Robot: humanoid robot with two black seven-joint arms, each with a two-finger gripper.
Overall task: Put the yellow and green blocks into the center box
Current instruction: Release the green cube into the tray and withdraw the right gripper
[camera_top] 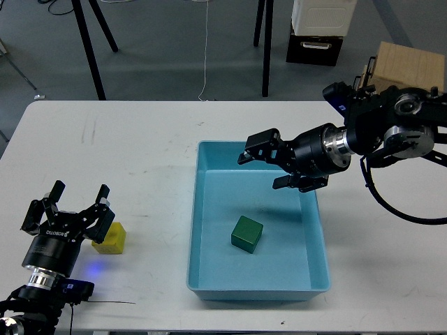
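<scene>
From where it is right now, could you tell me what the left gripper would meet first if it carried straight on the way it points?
Probably the yellow block: the open left gripper points up-table with the block just right of its fingers, so it might brush or narrowly pass it; beyond lies bare white table.

Left gripper (82, 204) hides part of the yellow block (112, 239); cardboard box (411, 66) (top right) partly occluded.
</scene>
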